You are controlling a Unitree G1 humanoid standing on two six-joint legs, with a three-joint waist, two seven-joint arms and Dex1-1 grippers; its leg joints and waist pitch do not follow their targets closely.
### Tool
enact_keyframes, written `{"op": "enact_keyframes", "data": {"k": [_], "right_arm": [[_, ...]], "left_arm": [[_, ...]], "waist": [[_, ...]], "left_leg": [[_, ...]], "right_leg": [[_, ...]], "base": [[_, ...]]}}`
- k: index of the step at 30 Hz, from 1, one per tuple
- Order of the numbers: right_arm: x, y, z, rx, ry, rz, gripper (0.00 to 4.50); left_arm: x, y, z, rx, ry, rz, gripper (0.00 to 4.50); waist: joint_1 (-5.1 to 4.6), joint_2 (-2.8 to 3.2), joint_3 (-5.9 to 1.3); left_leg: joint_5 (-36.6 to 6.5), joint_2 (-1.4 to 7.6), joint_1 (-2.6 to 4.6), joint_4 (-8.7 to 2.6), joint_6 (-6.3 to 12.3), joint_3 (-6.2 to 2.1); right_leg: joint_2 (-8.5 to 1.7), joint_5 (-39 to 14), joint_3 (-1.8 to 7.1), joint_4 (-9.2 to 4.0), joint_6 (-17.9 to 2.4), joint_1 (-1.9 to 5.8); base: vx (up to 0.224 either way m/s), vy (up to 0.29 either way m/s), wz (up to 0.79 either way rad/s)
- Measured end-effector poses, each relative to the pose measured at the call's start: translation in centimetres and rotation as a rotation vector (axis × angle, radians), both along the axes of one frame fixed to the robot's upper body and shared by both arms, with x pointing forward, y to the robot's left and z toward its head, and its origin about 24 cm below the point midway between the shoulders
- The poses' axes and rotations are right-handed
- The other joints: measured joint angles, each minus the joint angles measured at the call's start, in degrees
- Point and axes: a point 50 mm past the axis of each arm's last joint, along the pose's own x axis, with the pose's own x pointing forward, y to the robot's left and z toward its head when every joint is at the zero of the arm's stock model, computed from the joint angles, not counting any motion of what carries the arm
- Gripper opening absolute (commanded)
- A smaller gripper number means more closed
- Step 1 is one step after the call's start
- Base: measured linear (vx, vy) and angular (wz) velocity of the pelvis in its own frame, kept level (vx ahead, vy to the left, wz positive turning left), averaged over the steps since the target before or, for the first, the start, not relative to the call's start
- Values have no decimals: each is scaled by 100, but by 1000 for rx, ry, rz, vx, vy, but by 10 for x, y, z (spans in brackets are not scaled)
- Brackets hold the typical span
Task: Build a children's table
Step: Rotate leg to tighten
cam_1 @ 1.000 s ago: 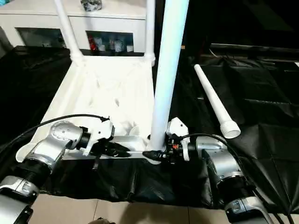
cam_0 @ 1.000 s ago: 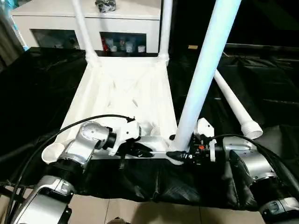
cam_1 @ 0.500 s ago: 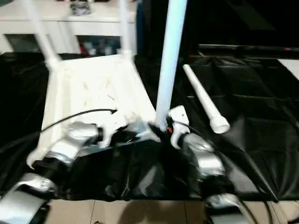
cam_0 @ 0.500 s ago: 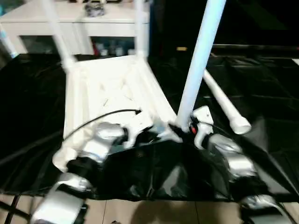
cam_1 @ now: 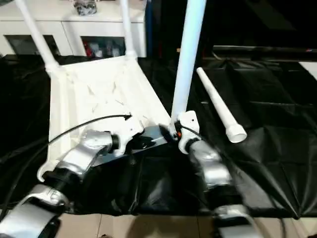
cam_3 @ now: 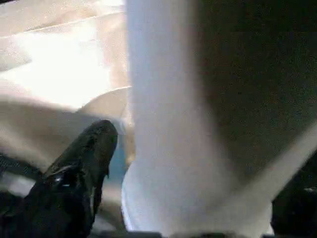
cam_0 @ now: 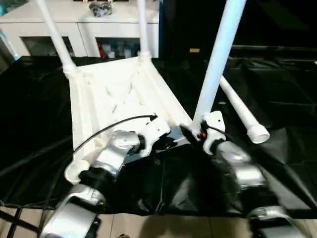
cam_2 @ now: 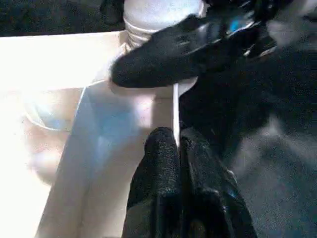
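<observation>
The children's table top [cam_0: 114, 94] lies upside down on the black cloth, ribbed side up. Two white legs [cam_0: 54, 34] [cam_0: 142, 25] stand in its far corner sockets. A third leg [cam_0: 215, 64] stands upright in the near right corner. The fourth leg [cam_0: 240, 111] lies loose on the cloth to the right. My left gripper [cam_0: 171, 140] is shut on the top's thin near rim [cam_2: 175, 106]. My right gripper [cam_0: 190, 133] stands open around the upright leg's base, and one finger [cam_3: 84, 168] sits a little off the tube.
A white cabinet [cam_0: 99, 29] with glass doors stands behind the table top, with a dark object [cam_0: 101, 7] on it. The black cloth [cam_0: 277, 89] spreads wide to the right. Tiled floor [cam_0: 148, 228] shows at the near edge.
The whole view has shifted. The table top now sits turned, its near right corner with the upright leg farther from me. My right fingers stand wider around the leg.
</observation>
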Motion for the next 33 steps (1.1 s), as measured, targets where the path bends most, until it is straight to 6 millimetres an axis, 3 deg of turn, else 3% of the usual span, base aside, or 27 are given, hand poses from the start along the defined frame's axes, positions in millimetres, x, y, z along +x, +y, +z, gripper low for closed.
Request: {"op": "enact_keyframes", "data": {"k": [4, 8, 13, 16, 24, 30, 33], "right_arm": [[-11, -9, 2, -27, 9, 174, 403], [-23, -15, 5, -35, 38, 374, 403], [-31, -18, 8, -45, 75, 528, 403], [-33, -19, 10, -52, 94, 583, 377], [-36, -18, 10, -28, 127, 637, 301], [-39, -15, 9, -8, 130, 631, 276], [-35, -12, 4, 30, 105, 482, 274]], "left_arm": [[-4, 12, 1, 1, 23, -70, 0], [-9, 23, 2, 7, 53, -159, 0], [-13, 29, 3, 19, 79, -245, 0], [-15, 31, 3, 21, 92, -279, 0], [-18, 35, 4, 25, 115, -334, 0], [-19, 35, 4, 27, 114, -339, 0], [-14, 34, 2, 22, 89, -257, 0]], "waist": [[35, 6, 4], [146, -1, 9], [172, -2, 10], [171, -3, 9], [212, -3, 9], [248, -3, 9], [232, -8, 6]], "left_leg": [[-1, 0, -12, 9, 3, 1], [-2, 2, -24, 21, 4, 0], [-2, 2, -36, 26, 5, 2], [-2, 2, -39, 26, 5, 2], [-2, 3, -46, 29, 5, 1], [-2, 4, -45, 28, 5, 1], [0, 6, -35, 32, 3, 1]], "right_leg": [[0, -1, -1, -1, 0, -4], [0, 0, 0, -1, 0, -6], [-1, 0, 5, -1, 0, -6], [-1, -1, 5, -2, 1, -7], [-1, -1, 4, 0, 2, -12], [-1, -2, 4, 0, 2, -12], [-1, 1, 4, 7, 0, -8]], "base": [[0, 0, 0], [0, 0, 0], [0, 0, 0], [0, 0, 0], [0, 0, 0], [0, 0, 0], [0, 0, 0]]}}
